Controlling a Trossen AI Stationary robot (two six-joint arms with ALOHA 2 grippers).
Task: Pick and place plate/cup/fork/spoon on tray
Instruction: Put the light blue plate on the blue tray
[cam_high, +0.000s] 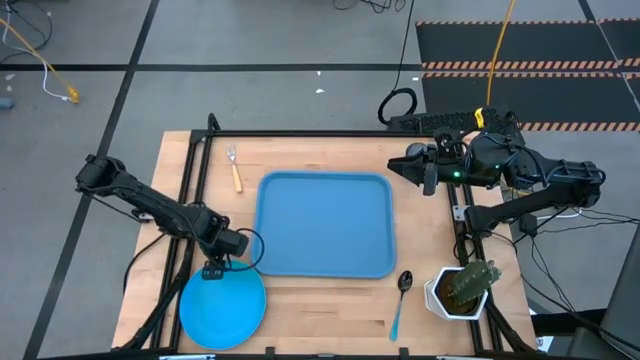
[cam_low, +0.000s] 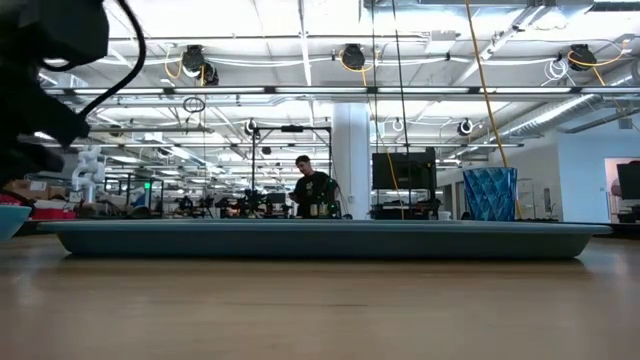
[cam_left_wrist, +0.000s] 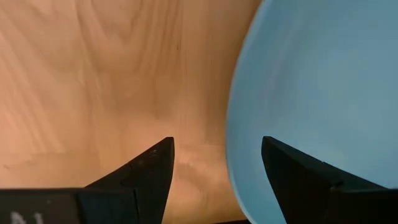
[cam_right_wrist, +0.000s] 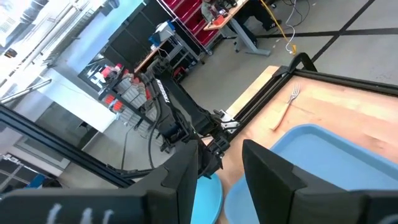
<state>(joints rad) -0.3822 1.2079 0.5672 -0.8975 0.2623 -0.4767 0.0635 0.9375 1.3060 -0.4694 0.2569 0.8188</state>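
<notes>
Working the plate (cam_high: 222, 310) first, I have the left end effector (cam_high: 213, 271) poised over its far rim, at the counter's (cam_high: 320, 300) near-left corner, just beside the tray (cam_high: 325, 223). In the left wrist view its fingers (cam_left_wrist: 149, 171) are spread apart, one over bare wood and the other over the plate's blue surface, so the rim sits between them and nothing is clamped. I judge this to be the approach to the plate pick, with no item on the tray so far.

The next move calls for a careful drop so one finger slips under or against the thin rim, then a firm close. A flat plate may slide or tip, so I'd lift slowly before carrying it across to the tray.

The right end effector (cam_high: 422, 167) waits off the tray's far-right corner, fingers apart and empty. The fork (cam_high: 235, 169) lies beyond the tray's far-left corner, and the spoon (cam_high: 400, 300) is near the tray's front right, beside a potted cactus (cam_high: 462, 288). The cup stands behind the tray, toward its far-right corner.
</notes>
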